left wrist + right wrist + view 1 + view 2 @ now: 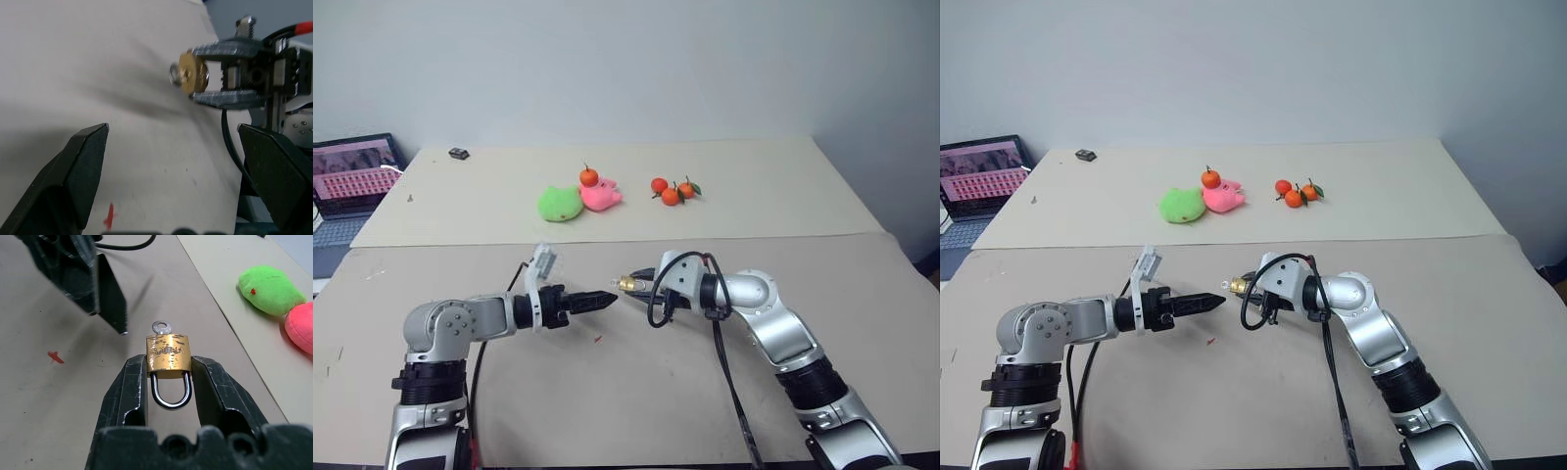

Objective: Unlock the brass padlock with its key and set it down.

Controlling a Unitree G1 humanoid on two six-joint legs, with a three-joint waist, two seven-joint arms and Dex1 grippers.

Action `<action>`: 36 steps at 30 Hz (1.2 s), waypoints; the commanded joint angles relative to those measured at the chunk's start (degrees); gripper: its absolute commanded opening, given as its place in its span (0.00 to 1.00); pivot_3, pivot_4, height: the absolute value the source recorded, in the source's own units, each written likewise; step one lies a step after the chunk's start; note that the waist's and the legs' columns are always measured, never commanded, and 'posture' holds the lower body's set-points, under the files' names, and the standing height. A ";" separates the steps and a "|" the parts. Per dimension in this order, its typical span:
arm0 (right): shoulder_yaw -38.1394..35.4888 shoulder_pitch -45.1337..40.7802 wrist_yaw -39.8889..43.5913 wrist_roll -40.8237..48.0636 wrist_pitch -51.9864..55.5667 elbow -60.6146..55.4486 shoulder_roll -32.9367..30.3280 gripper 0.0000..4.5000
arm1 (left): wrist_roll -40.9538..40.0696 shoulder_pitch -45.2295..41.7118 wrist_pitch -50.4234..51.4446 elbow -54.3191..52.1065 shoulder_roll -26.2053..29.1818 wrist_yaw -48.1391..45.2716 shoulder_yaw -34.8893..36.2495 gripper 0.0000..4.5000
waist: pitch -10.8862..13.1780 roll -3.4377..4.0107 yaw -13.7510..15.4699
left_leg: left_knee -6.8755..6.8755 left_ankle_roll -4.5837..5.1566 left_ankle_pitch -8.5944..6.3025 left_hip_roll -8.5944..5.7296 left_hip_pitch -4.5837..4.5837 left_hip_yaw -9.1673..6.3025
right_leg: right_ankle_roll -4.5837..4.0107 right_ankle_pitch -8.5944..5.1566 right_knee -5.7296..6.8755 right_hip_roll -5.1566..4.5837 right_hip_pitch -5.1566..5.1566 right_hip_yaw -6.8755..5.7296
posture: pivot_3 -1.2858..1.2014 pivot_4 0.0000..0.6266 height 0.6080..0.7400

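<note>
In the left eye view the right gripper (628, 285) holds the padlock (627, 284) above the worktop (636, 392), its arm reaching in from the side, and the left gripper (607, 299) points its dark tips at the padlock from the other side, just short of it. A small red speck (597, 340) lies on the worktop below the padlock, and green and pink toys (578, 201) with small oranges (674, 189) sit well beyond it, clear of the work. The right eye view gives the same facing pair, tips near the padlock but apart from it. In the left wrist view the left gripper's fingers (73, 176) stand spread wide with nothing between them, and straight ahead the padlock shows end-on, pinched between the right gripper's two fingers, with the silvery key (174, 75) poking out of its near face. In the right wrist view the right gripper is part-closed on the padlock's brass body, one finger (128, 391) on each narrow side, the closed shackle pointing back toward the wrist and the key head standing out of the far end, with the left gripper's tip just beside it. The step in hand looks like taking hold of the key to turn it. To do it well, the left gripper should come on square to the key head, close on its flat faces only, and twist about the key's own line while the right holds the body firm, so the small key neither slips nor bends.
</note>
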 commanded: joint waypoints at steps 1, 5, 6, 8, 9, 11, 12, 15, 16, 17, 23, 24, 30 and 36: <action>-1.51 -0.82 -0.63 1.20 0.00 -2.74 -0.29 0.21 | -1.75 -0.30 1.14 -2.05 -0.56 1.71 2.33 1.00 | 0.00 0.00 0.06 | 0.00 -0.03 0.02 -0.02 0.01 0.01 | 0.00 0.00 -0.01 -0.03 0.03 0.01 | 0.52 0.24 0.39; -1.43 -1.05 -0.41 1.27 -0.10 -2.60 -0.53 0.21 | -2.54 -0.52 1.30 -1.48 -1.16 2.86 3.69 1.00 | 0.01 0.00 0.12 | -0.08 -0.11 0.05 -0.10 0.20 0.04 | 0.01 -0.01 -0.29 -0.15 0.32 0.02 | 0.52 0.24 0.39; -1.39 -1.11 -0.26 1.31 -0.10 -2.62 -0.60 0.21 | -3.00 -0.69 1.43 -1.22 -1.49 3.22 4.36 1.00 | 0.01 0.00 0.13 | -0.09 -0.14 0.06 -0.10 0.19 0.04 | 0.01 -0.01 -0.33 -0.16 0.32 0.02 | 0.52 0.24 0.39; -1.33 -1.13 0.11 1.51 0.07 -2.94 -0.79 0.21 | -3.85 -1.16 1.81 -0.79 -2.29 4.06 5.73 1.00 | 0.01 0.00 0.17 | -0.12 -0.17 0.08 -0.11 0.17 0.05 | 0.01 0.00 -0.35 -0.17 0.32 0.02 | 0.52 0.24 0.39; -1.32 -1.12 0.22 1.61 0.18 -3.08 -0.84 0.21 | -4.09 -1.36 2.05 -0.66 -2.63 4.44 6.23 1.00 | 0.01 -0.01 0.23 | -0.14 -0.18 0.08 -0.11 0.17 0.05 | 0.01 0.00 -0.36 -0.17 0.32 0.02 | 0.52 0.24 0.39; -1.20 -0.89 0.66 2.23 0.90 -3.99 -0.92 0.21 | -6.01 -3.02 2.84 1.11 -5.08 6.44 9.22 1.00 | 0.01 -0.01 0.32 | -0.17 -0.19 0.09 -0.10 0.16 0.04 | 0.01 -0.01 -0.37 -0.16 0.32 0.01 | 0.52 0.24 0.39; -1.09 -0.78 0.80 2.35 1.11 -4.33 -0.98 0.21 | -6.76 -3.58 3.36 1.51 -5.96 7.24 10.18 1.00 | 0.02 -0.02 0.38 | -0.17 -0.19 0.09 -0.10 0.15 0.03 | 0.01 -0.01 -0.36 -0.16 0.32 0.01 | 0.52 0.24 0.39; -0.88 -0.76 0.81 2.57 1.46 -4.72 -1.13 0.21 | -7.84 -4.20 4.83 1.18 -7.18 8.86 11.17 1.00 | 0.03 -0.03 0.38 | -0.18 -0.25 0.13 -0.11 0.12 0.02 | 0.02 -0.01 -0.38 -0.16 0.32 0.01 | 0.52 0.24 0.39; -0.87 -0.86 0.77 2.73 1.67 -4.83 -1.15 0.21 | -7.88 -4.09 5.04 1.07 -7.30 9.13 10.98 1.00 | 0.03 -0.03 0.32 | -0.18 -0.25 0.13 -0.11 0.13 0.02 | 0.02 -0.01 -0.39 -0.17 0.34 0.02 | 0.52 0.24 0.39; -0.90 -0.96 0.76 2.91 1.88 -4.98 -1.19 0.21 | -7.93 -4.02 5.25 1.11 -7.36 9.33 10.83 1.00 | 0.03 -0.03 0.29 | -0.18 -0.27 0.13 -0.11 0.13 0.03 | 0.03 -0.01 -0.39 -0.17 0.35 0.02 | 0.52 0.24 0.39; -1.27 -1.20 0.61 3.91 3.04 -5.88 -1.25 0.21 | -8.47 -4.29 5.47 1.51 -7.72 10.32 10.40 1.00 | 0.03 -0.04 0.32 | -0.23 -0.36 0.18 -0.11 0.17 0.02 | 0.03 -0.01 -0.39 -0.17 0.35 0.02 | 0.52 0.24 0.39; -1.31 -1.15 0.59 3.98 3.21 -6.05 -1.27 0.21 | -8.66 -4.36 5.51 1.55 -7.80 10.45 10.47 1.00 | 0.03 -0.04 0.33 | -0.24 -0.37 0.18 -0.11 0.17 0.02 | 0.03 -0.01 -0.39 -0.17 0.35 0.02 | 0.52 0.24 0.39; -1.52 -0.89 0.49 4.45 4.00 -6.84 -1.58 0.21 | -9.74 -4.54 5.39 2.04 -7.93 10.83 10.61 0.61 | 0.03 -0.04 0.34 | -0.28 -0.39 0.19 -0.10 0.17 0.02 | 0.03 -0.02 -0.43 -0.17 0.35 0.01 | 0.52 0.24 0.39; -1.52 -1.00 0.38 4.91 4.61 -7.29 -2.02 0.21 | -10.76 -4.78 5.58 2.25 -8.19 11.02 10.58 0.08 | 0.04 -0.04 0.36 | -0.29 -0.40 0.19 -0.11 0.16 0.02 | 0.03 -0.02 -0.46 -0.18 0.35 0.02 | 0.52 0.24 0.39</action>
